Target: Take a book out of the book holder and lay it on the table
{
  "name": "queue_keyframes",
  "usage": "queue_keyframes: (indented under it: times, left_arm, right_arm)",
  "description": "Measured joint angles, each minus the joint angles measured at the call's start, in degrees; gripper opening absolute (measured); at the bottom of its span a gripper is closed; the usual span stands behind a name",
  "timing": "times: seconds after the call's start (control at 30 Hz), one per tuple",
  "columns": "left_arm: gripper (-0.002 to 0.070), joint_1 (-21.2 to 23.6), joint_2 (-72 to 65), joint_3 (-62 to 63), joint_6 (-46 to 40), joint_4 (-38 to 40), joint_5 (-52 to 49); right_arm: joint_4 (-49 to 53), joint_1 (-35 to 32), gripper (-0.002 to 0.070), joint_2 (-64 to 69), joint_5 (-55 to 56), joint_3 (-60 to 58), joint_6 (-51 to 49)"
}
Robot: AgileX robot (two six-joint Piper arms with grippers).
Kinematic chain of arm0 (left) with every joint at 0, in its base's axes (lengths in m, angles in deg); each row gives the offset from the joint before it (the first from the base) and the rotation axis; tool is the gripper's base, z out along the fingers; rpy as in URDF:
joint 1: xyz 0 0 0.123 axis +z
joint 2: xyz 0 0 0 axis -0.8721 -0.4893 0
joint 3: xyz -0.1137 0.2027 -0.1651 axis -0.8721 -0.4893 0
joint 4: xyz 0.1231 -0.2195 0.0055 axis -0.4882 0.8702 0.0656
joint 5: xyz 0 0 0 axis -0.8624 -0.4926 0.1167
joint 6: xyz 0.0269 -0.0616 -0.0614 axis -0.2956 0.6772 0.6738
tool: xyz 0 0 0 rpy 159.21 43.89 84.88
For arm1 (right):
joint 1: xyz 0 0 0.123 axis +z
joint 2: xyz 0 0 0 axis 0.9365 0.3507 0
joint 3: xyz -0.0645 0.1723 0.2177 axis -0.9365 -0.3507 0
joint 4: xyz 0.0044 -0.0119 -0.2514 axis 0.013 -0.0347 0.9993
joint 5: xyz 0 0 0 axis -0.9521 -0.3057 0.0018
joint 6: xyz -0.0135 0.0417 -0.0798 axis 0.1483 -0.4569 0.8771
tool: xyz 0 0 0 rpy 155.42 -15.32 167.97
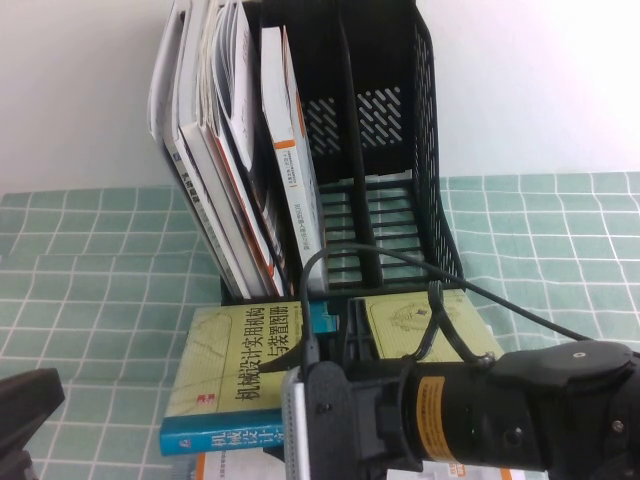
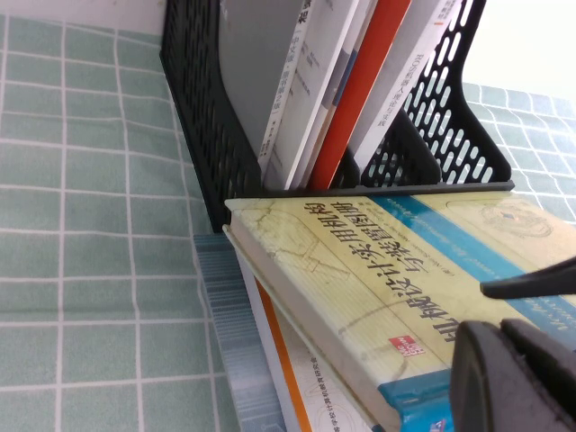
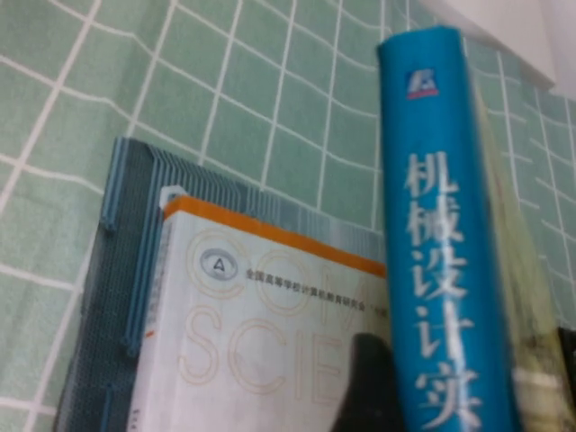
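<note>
Mint-green gridded cloth covered the surface (image 1: 560, 215); over its near edge the right hand (image 1: 300, 425) stood spread at the book (image 1: 240, 370), lying flat on other books just before the book holder (image 1: 385, 140). Thick, stiff and likely heavy, it would be best gripped across its blue spine; the left hand (image 1: 25, 405), parked far aside, kept its fingers shut.

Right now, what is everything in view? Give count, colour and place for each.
book holder: one, black, at the back of the table; right compartment holds nothing.
upright books: several, mostly white with orange edges, in the holder's left and middle compartments.
book: one, yellow-green cover and blue spine, lying flat in front of the holder on a stack.
white book: one, white with an orange band, directly under the book.
ribbed cover: one, blue-grey, lowest in the stack.
table: one, mint-green cloth with white grid.
right gripper: one, black, at the book's spine.
left gripper: one, black, low at the robot's left, beside the book.
</note>
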State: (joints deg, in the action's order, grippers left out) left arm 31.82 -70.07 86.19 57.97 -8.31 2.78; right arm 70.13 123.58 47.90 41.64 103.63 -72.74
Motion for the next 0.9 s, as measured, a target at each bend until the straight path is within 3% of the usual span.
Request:
queue_keyframes:
  times: [0.27, 0.5, 0.57, 0.67, 0.8, 0.9]
  left_arm:
    - [-0.0003, 0.0, 0.0, 0.0, 0.0, 0.1, -0.11]
    - [-0.0003, 0.0, 0.0, 0.0, 0.0, 0.21, -0.11]
    - [-0.0003, 0.0, 0.0, 0.0, 0.0, 0.21, -0.11]
    - [-0.0003, 0.0, 0.0, 0.0, 0.0, 0.21, -0.11]
    - [-0.0003, 0.0, 0.0, 0.0, 0.0, 0.21, 0.0]
    - [-0.0003, 0.0, 0.0, 0.0, 0.0, 0.21, 0.0]
  right_arm:
    - [9.34, 0.0, 0.053, -0.41, 3.16, 0.0, -17.48]
    - [21.5, 0.0, 0.0496, -3.25, 10.9, 0.2, -34.39]
    - [23.72, 0.0, 0.0447, -4.11, 9.56, 1.04, -35.54]
    - [28.64, 0.0, 0.0317, -6.87, 2.51, 3.72, -37.05]
    - [31.08, 0.0, 0.0087, -12.18, -15.96, 7.34, -36.73]
    - [27.63, 0.0, 0.0023, -16.24, -35.48, 9.23, -29.99]
